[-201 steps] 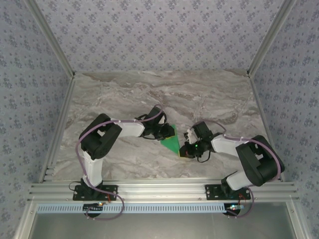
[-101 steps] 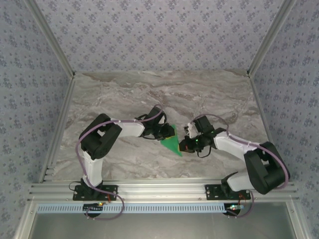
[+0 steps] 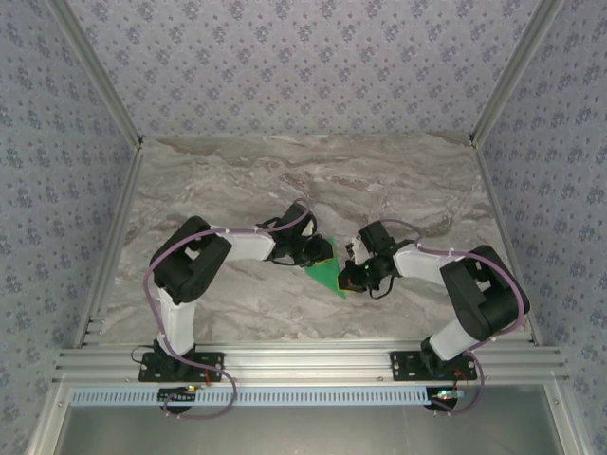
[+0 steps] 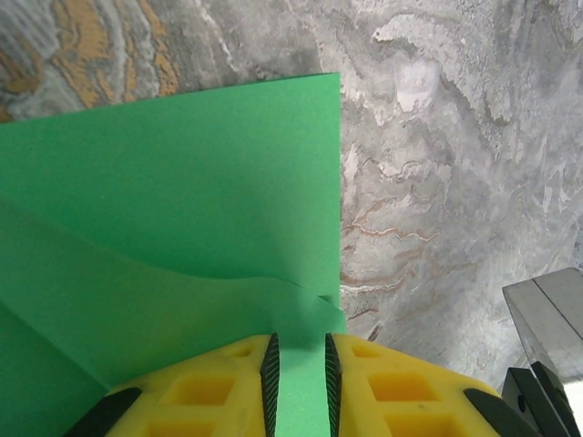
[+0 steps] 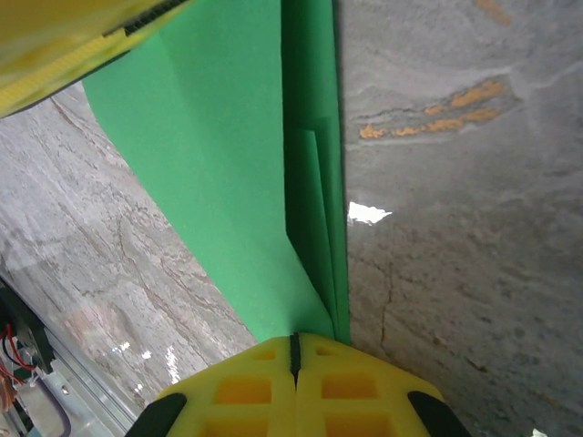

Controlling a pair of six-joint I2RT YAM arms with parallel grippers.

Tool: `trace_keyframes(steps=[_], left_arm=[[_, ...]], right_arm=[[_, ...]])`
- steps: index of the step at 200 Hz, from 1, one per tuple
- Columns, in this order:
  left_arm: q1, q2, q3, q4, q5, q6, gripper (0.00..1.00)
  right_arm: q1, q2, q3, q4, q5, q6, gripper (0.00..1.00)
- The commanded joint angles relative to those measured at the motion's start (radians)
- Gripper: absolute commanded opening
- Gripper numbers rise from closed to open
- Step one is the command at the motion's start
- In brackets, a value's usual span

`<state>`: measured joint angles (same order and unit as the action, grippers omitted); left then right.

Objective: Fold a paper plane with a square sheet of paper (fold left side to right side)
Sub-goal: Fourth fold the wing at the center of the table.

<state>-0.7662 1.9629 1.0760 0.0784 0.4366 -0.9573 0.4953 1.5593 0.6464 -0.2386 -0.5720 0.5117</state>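
Observation:
The square sheet of paper point(image 3: 325, 273) lies on the table's middle as a bright green folded wedge. In the left wrist view the paper point(image 4: 182, 182) has a flap bowed up over a flat layer. My left gripper point(image 4: 298, 341) is at its upper-left edge, jaws a narrow gap apart, with green paper showing between the pads. My left gripper point(image 3: 321, 252) sits low over the sheet. My right gripper point(image 5: 293, 337) is shut, its tips meeting the near point of the paper point(image 5: 209, 137), where creased layers stack along the right edge. My right gripper point(image 3: 349, 278) touches the wedge's right side.
The marble-patterned table point(image 3: 285, 180) is bounded by aluminium rails point(image 3: 303, 360) at the front and patterned walls on three sides. The left gripper's yellow fingers point(image 5: 73, 45) show in the right wrist view's top-left corner. Both arms meet over the table's middle.
The right arm has folded inward, and its gripper has slid left and a little up against the paper's right side. The left arm and paper have stayed in place.

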Motion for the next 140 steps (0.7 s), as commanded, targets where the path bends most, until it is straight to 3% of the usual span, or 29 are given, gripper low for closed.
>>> trace_keyframes(steps=[1, 36, 72, 140], left_arm=[[0.013, -0.064, -0.022, -0.066, -0.066, 0.053, 0.26], [0.013, -0.177, -0.038, -0.047, -0.076, 0.101, 0.3], [-0.016, -0.255, -0.104, 0.008, -0.047, 0.108, 0.28], [-0.103, -0.144, -0.129, 0.132, 0.03, 0.06, 0.2]], right_arm=[[-0.004, 0.053, -0.024, -0.086, 0.125, -0.028, 0.02], [-0.019, 0.054, -0.039, -0.111, 0.152, -0.047, 0.0], [-0.028, 0.056, -0.038, -0.101, 0.143, -0.049, 0.0], [-0.03, 0.065, -0.027, -0.103, 0.134, -0.052, 0.0]])
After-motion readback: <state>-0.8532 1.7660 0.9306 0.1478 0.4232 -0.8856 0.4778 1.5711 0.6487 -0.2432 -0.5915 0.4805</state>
